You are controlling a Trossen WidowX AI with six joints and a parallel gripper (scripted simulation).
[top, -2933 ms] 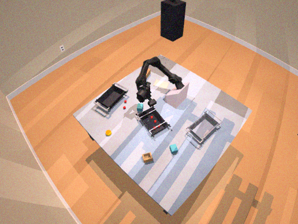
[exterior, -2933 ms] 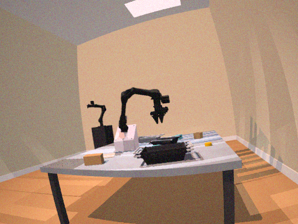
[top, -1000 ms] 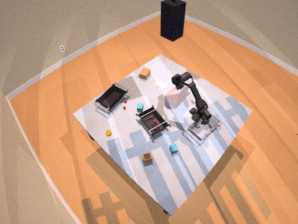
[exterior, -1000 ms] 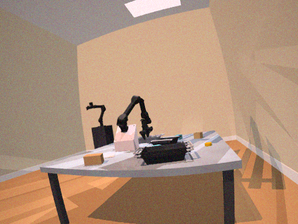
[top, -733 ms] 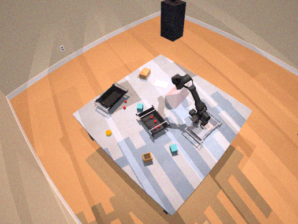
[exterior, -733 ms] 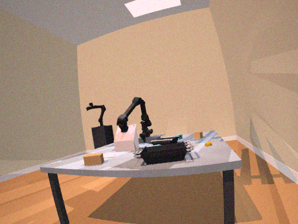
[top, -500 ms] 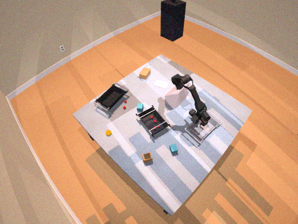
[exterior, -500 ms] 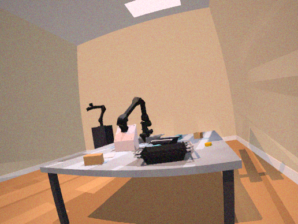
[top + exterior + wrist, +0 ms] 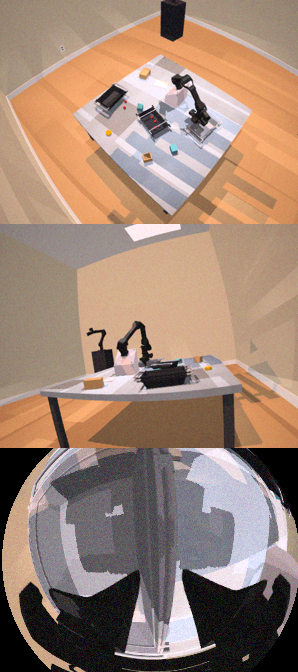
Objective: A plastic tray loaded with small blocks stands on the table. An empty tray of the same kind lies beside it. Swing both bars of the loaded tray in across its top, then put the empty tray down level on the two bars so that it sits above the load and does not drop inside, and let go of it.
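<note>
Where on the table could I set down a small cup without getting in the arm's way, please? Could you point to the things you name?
The patch between the yellow disc (image 9: 108,133) (image 9: 208,368) and the open orange box (image 9: 147,157) looks free. It is crowded around the clear tray (image 9: 201,138), where the tool (image 9: 199,122) (image 9: 161,573) works.

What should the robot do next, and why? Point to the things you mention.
Probably squeeze the gripper (image 9: 198,123) (image 9: 146,365) (image 9: 161,573) gently onto the clear tray's wall (image 9: 156,523), before lifting: its fingers straddle that wall, but a thin gap seems to show on one side, so the grip may not be firm.
</note>
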